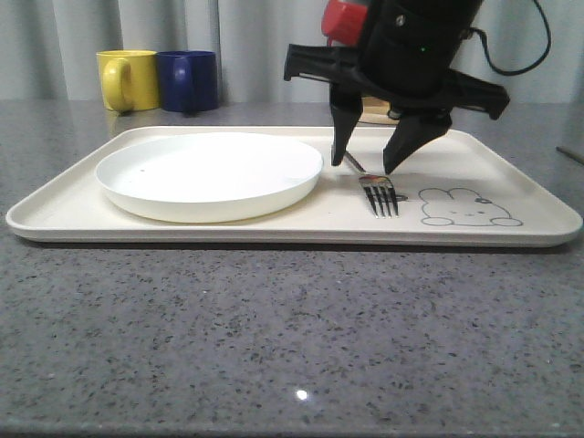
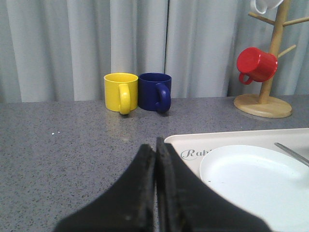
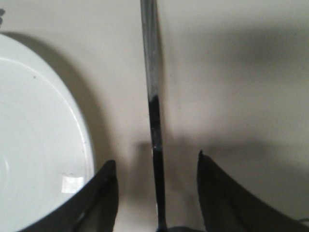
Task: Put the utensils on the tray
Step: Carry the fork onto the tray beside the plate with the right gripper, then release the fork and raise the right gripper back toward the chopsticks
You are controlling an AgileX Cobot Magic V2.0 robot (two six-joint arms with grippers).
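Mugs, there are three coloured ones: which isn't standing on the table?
The red mug. It hangs on a peg of the wooden stand, while the yellow mug and blue mug stand side by side on the table.

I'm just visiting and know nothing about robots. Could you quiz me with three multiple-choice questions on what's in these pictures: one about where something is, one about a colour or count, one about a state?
1. Where does the fork lie?
A. On the white plate
B. On the tray, between the plate and the rabbit drawing
C. On the grey counter beside the mugs

2. What colour is the mug hanging on the wooden stand?
A. Red
B. Green
C. Black

3. How are the right gripper's fingers set?
A. Clamped on the plate
B. Pressed together
C. Spread apart, straddling the fork handle

Answers:
1 B: the tines rest on the tray right of the plate.
2 A: the red mug hangs there.
3 C: gaps show on both sides of the handle.
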